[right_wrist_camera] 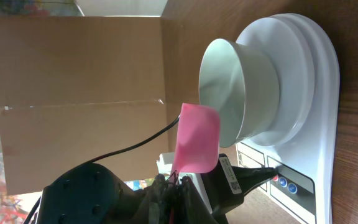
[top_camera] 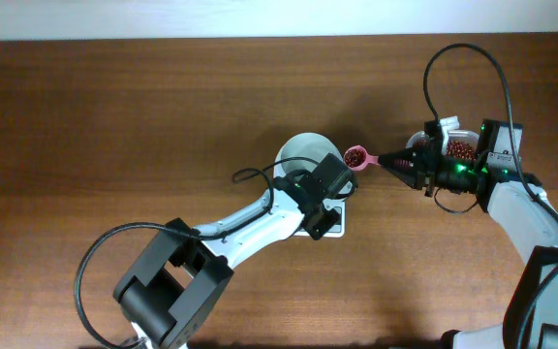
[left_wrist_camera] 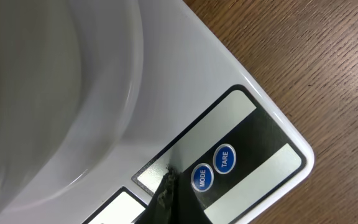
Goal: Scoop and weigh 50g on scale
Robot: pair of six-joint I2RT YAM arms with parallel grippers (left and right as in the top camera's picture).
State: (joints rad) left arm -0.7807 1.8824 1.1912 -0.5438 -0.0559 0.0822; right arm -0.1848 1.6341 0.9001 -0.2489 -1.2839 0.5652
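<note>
1. Overhead: my right gripper (top_camera: pixel 387 161) is clamped on the pink spoon (top_camera: pixel 356 157). Its load of beans (top_camera: pixel 355 154) hangs just right of the scale (top_camera: pixel 325 225), beside the bowl (top_camera: pixel 303 155) and not over it. If I tip here, the beans land on the bench (top_camera: pixel 163 97). More beans sit in the tub (top_camera: pixel 460 148), well right of the scale. My left gripper (top_camera: pixel 320 194), closed and empty, is over the scale's body, so the incoming spoon could clip it.
2. Left wrist: the closed tip appears to rest on the scale's panel, just left of the MODE button (left_wrist_camera: pixel 202 178) and TARE button (left_wrist_camera: pixel 224 159). Any weight left leaning there would falsify the reading. A slip onto MODE could change the units.
3. Right wrist: the spoon overlaps the bowl's rim from this angle, and I cannot see the beans. If the spoon catches that rim, it could jolt the bowl on the scale and scatter the load.
</note>
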